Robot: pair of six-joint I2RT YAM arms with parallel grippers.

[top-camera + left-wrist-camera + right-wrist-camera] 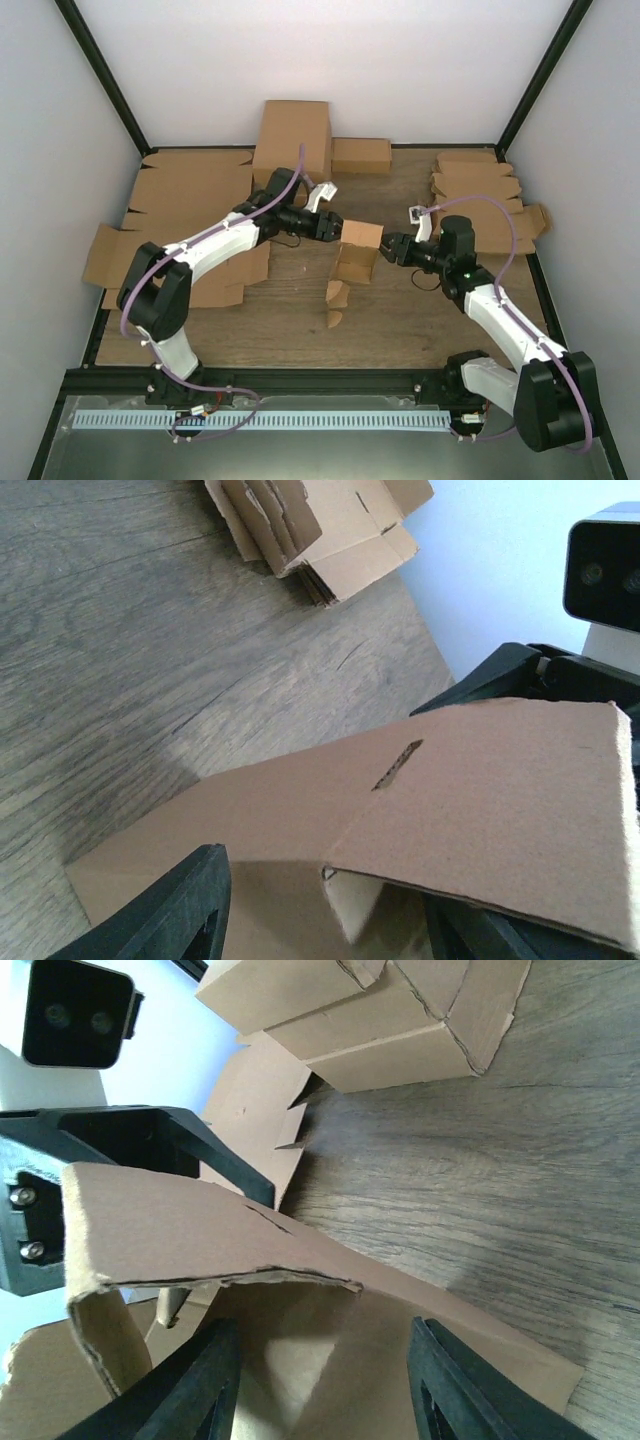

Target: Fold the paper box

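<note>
Top external view: paper box sits mid-tabletop, left end effector at its left end, right end effector opposite, both equally near. Fingers straddle cardboard, but I can't tell if they're actually clamping it.

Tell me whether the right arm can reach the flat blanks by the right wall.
Probably yes: the blanks lie beside it with nothing between, though the right gripper is at the paper box.
</note>
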